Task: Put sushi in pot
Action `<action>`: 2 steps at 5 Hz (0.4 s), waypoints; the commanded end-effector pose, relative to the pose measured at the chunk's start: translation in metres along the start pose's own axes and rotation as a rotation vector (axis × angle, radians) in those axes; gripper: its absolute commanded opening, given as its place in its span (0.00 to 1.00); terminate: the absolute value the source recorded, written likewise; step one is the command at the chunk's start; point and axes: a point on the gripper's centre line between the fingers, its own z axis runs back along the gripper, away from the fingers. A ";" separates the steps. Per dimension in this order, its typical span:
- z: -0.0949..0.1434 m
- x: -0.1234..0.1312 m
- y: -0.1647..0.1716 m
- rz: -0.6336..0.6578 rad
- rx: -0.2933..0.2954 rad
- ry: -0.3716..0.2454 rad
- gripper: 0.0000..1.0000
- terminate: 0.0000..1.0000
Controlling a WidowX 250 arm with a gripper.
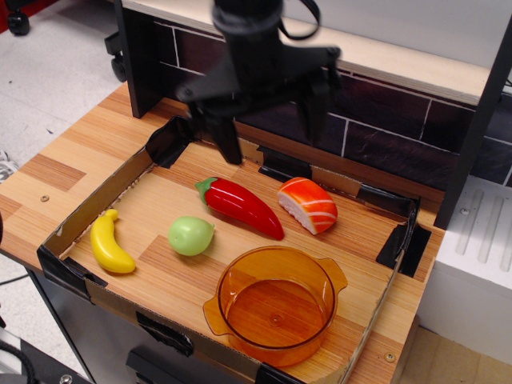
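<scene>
Gripper (272, 120): black, blurred, suspended above the rear half of the tray, fingers spread wide apart, nothing between them. Left finger (226, 141) tip just above and behind the stem end of the chili pepper (242, 208); right finger (318, 94) in front of the dark tiled back wall (384, 128).

Sushi (308, 205): orange top with white stripes, white base, resting on the wooden tray floor toward the rear right, below and slightly right of the gripper, clear of both fingers. Just beside the right end of the chili pepper; contact between the two cannot be determined.

Pot (276, 304): translucent orange, upright, at the front right of the tray, mouth open, interior holding no object. Positioned in front of the sushi and apart from it.

Green round fruit (190, 235): near centre, left of the pot, in front of the pepper. Banana (110, 244): yellow, at the left edge, close to the tray wall (72, 226).

Tray: shallow cardboard box with black tape at the corners, seated on a wooden counter (56, 172).
</scene>
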 end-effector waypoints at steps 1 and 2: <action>-0.029 0.017 -0.017 0.182 0.009 -0.048 1.00 0.00; -0.040 0.018 -0.022 0.228 0.032 -0.019 1.00 0.00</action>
